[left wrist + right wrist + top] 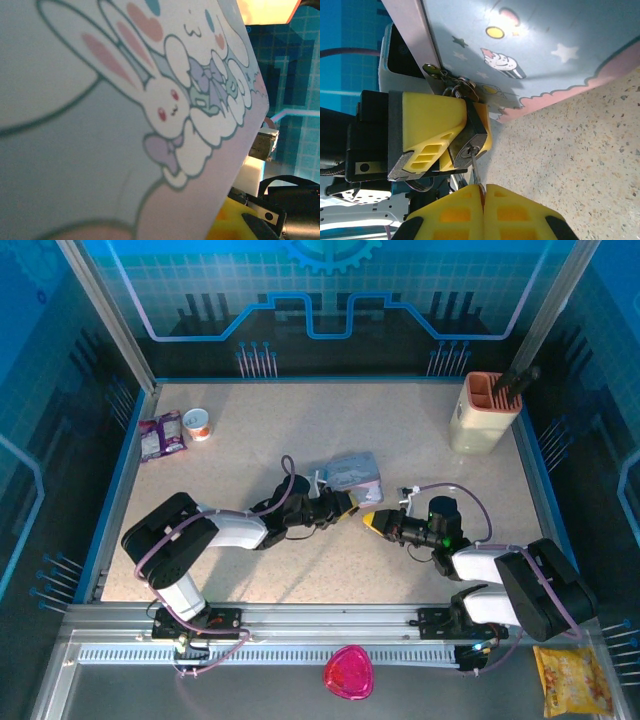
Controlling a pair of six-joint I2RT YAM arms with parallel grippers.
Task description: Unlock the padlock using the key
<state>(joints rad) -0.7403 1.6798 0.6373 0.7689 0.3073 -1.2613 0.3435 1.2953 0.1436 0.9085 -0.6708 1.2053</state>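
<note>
The small dark padlock [470, 142] hangs by its silvery shackle [451, 90] from the hasp of a pale blue cartoon tin [530, 45]. My left gripper [465, 131] is shut on the padlock body, with one yellow finger [427, 130] on each side. The right gripper [482, 189] is shut on the thin metal key [476, 170], whose tip sits in the keyhole on the padlock's underside. From the top view, the left gripper [345, 508] and right gripper [372, 522] meet tip to tip just in front of the tin [352, 475]. The tin's bunny-printed lid [125, 125] blocks the left wrist view.
A beige utensil holder [483, 412] stands at the back right. A small cup [198, 424] and a purple packet [161, 434] lie at the back left. Blue walls rim the table. A pink object [349, 672] and a yellow packet [572, 678] lie off the near edge.
</note>
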